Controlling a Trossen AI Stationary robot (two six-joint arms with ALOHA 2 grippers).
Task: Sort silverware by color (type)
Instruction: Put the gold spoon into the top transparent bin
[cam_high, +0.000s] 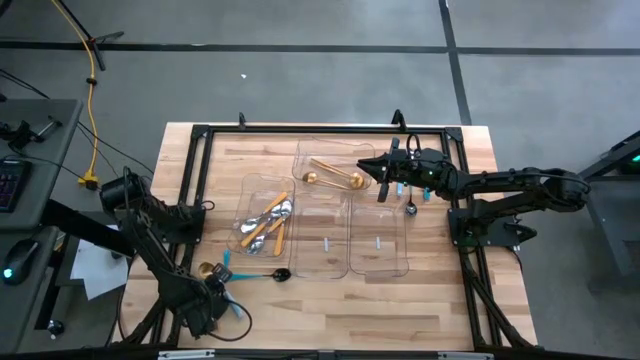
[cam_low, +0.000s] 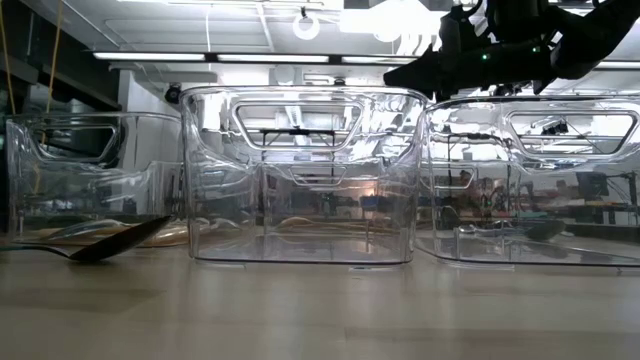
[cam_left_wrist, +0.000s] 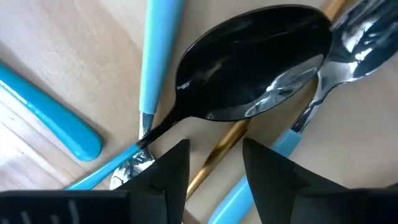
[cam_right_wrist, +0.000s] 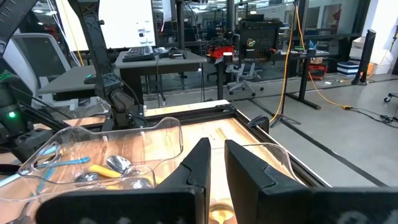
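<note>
- Big picture first: the wooden table (cam_high: 330, 300) has four clear trays (cam_high: 322, 240) in the middle. One holds the orange-handled pieces (cam_high: 268, 222), the far one has the gold spoons (cam_high: 335, 176), and the other two show only a small pale bit each, too small to say what.
- Most of the unsorted leftovers are a small pile (cam_high: 225, 275) at the near-left corner of the table, outside the trays: teal and light-blue handles, a gold piece, and the dark spoon (cam_high: 281, 274) lying a bit apart toward the trays.
- The left gripper (cam_left_wrist: 214, 165) is right down over that pile, fingers spread and nothing between them yet. From its wrist view the dark spoon's bowl (cam_left_wrist: 255, 62) sits on top of a gold handle (cam_left_wrist: 217, 155), with light-blue handles (cam_left_wrist: 158, 56) crossing beside it.
- My take on doing this pick well: it's a tangle, so go for one piece only. The gold handle runs straight into the gap between the fingers, so that looks like the target. Closing on the shaft rather than near the crossing should avoid dragging the dark spoon or a blue handle along.
- Lift slow and straight up, since the dark bowl rests on it and will probably slide off.
- The right gripper (cam_right_wrist: 214, 165) just hangs over the far gold tray with fingers nearly pinched together, holding nothing I can see.
</note>
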